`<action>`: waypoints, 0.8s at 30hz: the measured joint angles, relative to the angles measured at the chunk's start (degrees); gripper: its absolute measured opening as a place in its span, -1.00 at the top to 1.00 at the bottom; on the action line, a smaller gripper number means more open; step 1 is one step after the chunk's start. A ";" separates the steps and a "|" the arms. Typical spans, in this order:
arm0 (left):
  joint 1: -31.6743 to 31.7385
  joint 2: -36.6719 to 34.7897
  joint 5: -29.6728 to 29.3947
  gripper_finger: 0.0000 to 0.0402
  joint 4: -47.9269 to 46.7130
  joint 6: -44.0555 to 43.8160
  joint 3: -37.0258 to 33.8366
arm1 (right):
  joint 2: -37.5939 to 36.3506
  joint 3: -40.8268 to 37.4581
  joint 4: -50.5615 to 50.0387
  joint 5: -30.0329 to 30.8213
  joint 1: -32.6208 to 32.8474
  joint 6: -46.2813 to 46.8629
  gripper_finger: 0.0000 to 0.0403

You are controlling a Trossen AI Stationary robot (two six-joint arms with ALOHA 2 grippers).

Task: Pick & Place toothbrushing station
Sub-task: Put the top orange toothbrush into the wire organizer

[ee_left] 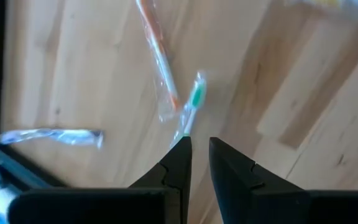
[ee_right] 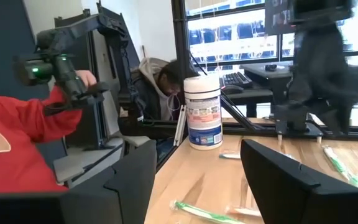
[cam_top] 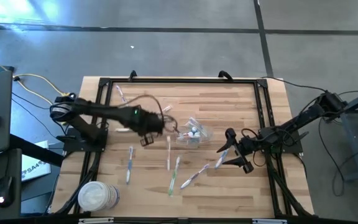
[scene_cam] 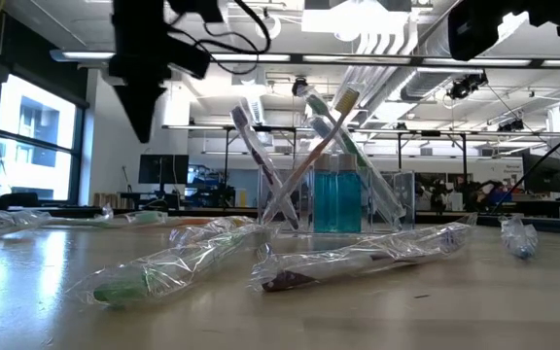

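Note:
The small transparent container stands near the table's middle with several toothbrushes leaning crossed in it. Several wrapped pastel toothbrushes lie flat on the wood: one, one, a green one, and one at the far left. My left gripper hangs above the table left of the container, fingers slightly open and empty. A wrapped green toothbrush lies on the wood below it. My right gripper is open and empty, right of the container.
A white wipes canister stands at the near left corner and also shows in the right wrist view. A black frame rims the table. People sit beyond the table's left side, one with a red sleeve. Bare wood lies along the near edge.

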 joint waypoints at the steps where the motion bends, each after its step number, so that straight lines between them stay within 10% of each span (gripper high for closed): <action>1: 1.90 0.00 1.13 0.72 1.24 1.06 0.00 | 0.00 0.00 -0.02 -0.02 0.00 0.02 -0.12; 13: 8.48 0.00 2.51 0.68 8.28 13.92 0.00 | 0.00 0.00 -0.68 -0.55 0.15 1.96 -0.12; 24: 12.91 -0.02 3.32 0.14 13.39 13.47 -0.79 | 0.00 0.00 -0.04 -0.13 3.12 1.91 -0.12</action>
